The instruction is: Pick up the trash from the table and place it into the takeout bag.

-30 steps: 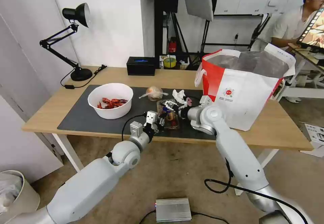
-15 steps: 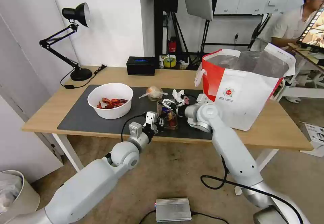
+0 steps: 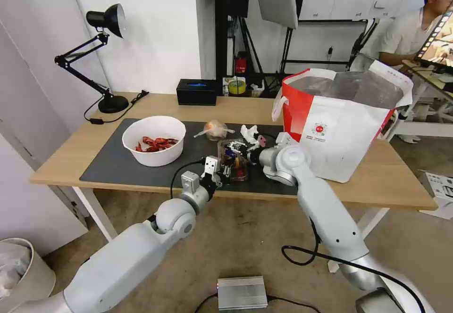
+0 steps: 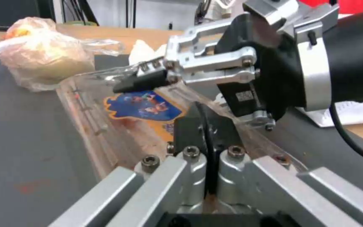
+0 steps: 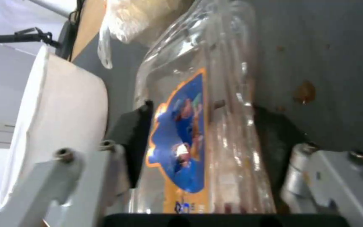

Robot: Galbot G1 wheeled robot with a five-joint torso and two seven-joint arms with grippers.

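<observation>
**Clear tray with the right gripper closing on it**

Black pads of the right gripper (image 5: 202,148) are closing on the clear tomato tray (image 3: 232,160) across its width; the left gripper (image 4: 209,164) grips its near edge. Tray rests mid-bench (image 3: 66,157), takeout bag (image 3: 344,129) rightward.

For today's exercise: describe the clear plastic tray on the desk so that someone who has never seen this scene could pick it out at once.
Start at the dark grey mat on the light-wood table. Near the mat's front edge, between the white bowl and the takeout bag, lies the clear plastic tray, with both pincers at it. Unlike the knotted bag and tissue behind it, it is rigid, see-through and carries a blue, orange-edged sticker.
</observation>
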